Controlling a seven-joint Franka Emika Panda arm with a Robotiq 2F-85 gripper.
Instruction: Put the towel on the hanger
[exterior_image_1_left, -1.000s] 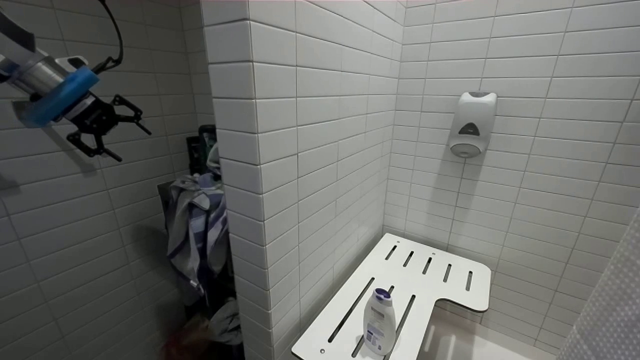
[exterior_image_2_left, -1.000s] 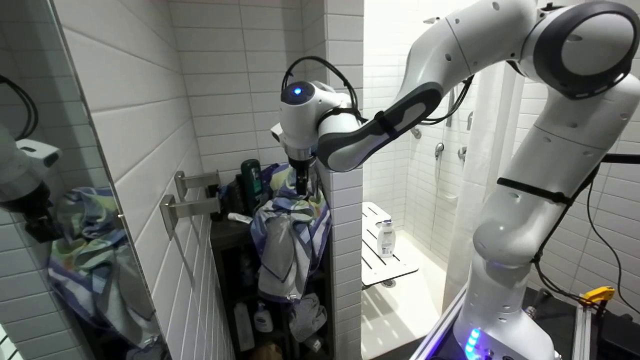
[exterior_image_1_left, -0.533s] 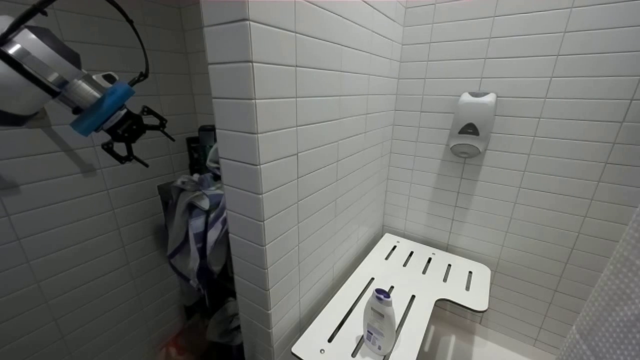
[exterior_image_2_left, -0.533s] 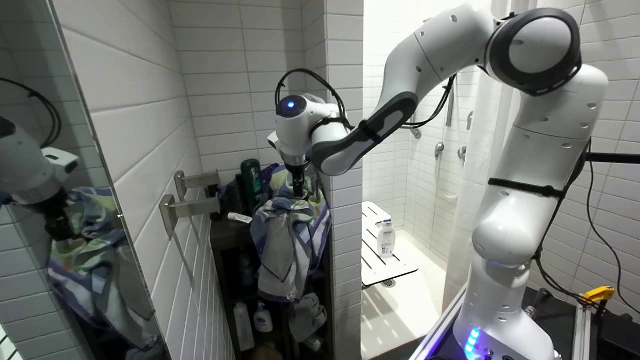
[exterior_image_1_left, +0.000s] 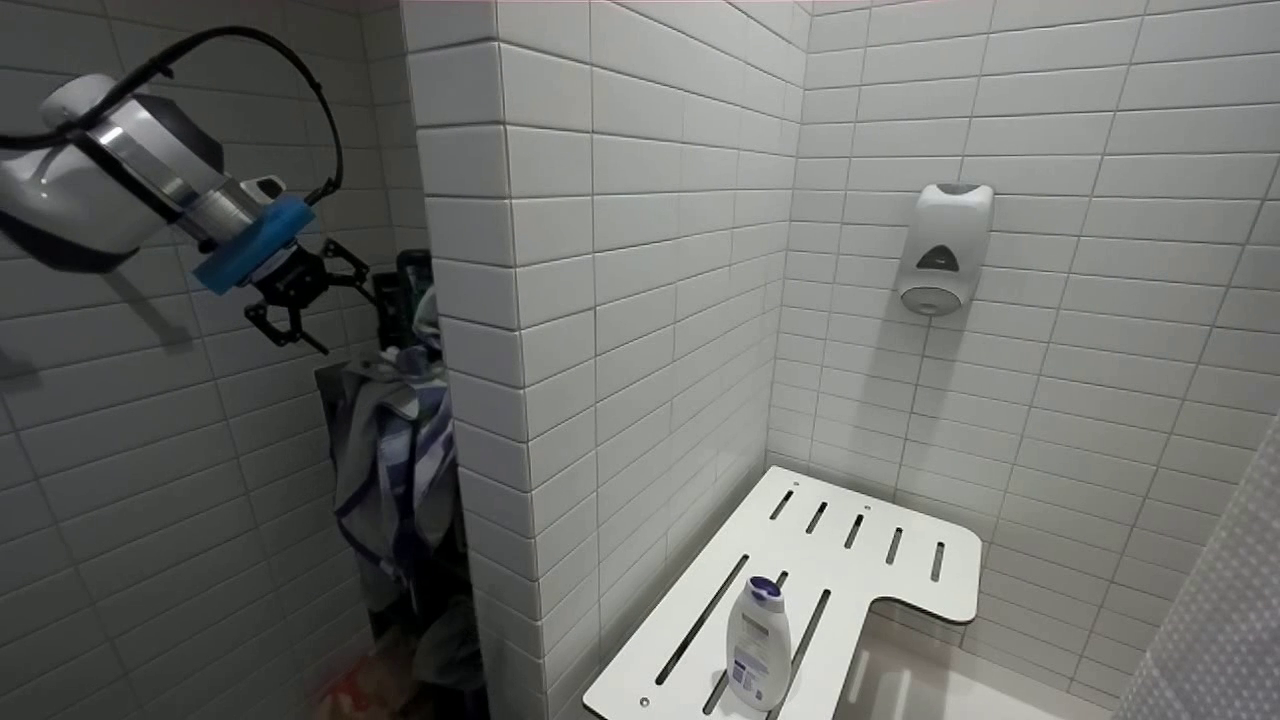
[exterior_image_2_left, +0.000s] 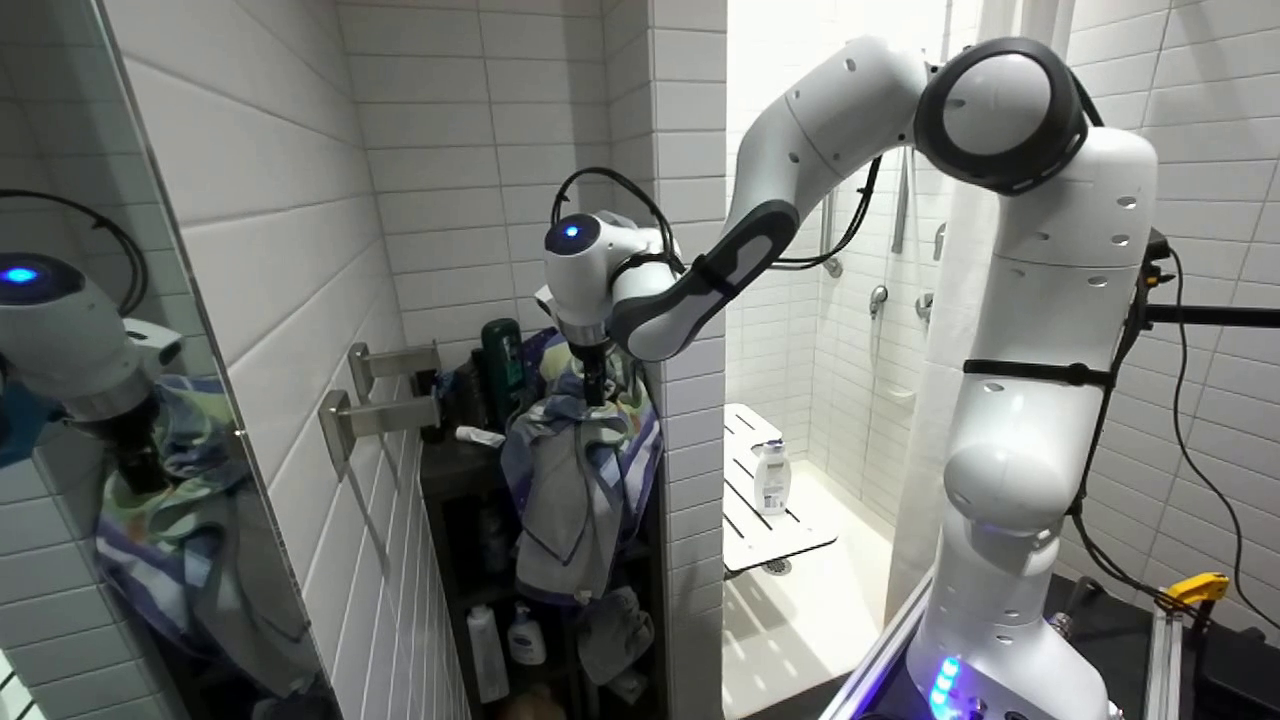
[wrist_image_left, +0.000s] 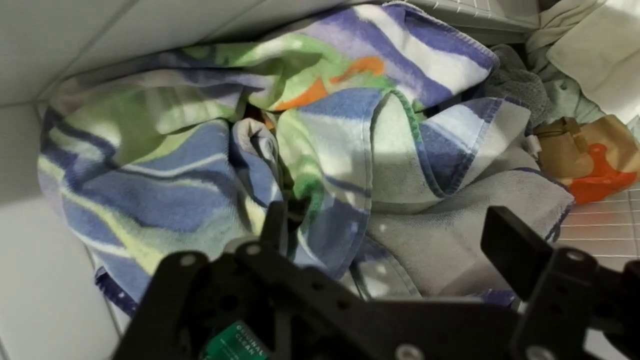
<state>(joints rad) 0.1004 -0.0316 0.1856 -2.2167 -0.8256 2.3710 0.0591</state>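
The towel, with blue, green, white and purple patterns and a greyish underside, lies crumpled over a dark shelf unit and hangs down its front. It shows in both exterior views (exterior_image_1_left: 400, 430) (exterior_image_2_left: 570, 500) and fills much of the wrist view (wrist_image_left: 170, 195). My gripper is open and empty. In the wrist view its fingers (wrist_image_left: 387, 220) are spread over the towel's folds. In the exterior views it (exterior_image_1_left: 350, 325) (exterior_image_2_left: 595, 385) points down just above or at the towel; contact cannot be told. The hanger, two metal bars (exterior_image_2_left: 390, 415) on the tiled wall, stands left of the towel.
A green bottle (exterior_image_2_left: 504, 365) and a white tube (exterior_image_2_left: 480, 436) stand or lie on the shelf unit (exterior_image_2_left: 450, 470) beside the towel. A tiled partition wall (exterior_image_2_left: 692, 480) is close on the right. A mirror (exterior_image_2_left: 60, 550) is at the far left. A shower bench (exterior_image_1_left: 850, 540) holds a white bottle (exterior_image_1_left: 758, 645).
My arm and gripper have moved down and toward the towel, rightward in an exterior view and slightly leftward in an exterior view. The gripper has stayed open. The towel has hardly moved.
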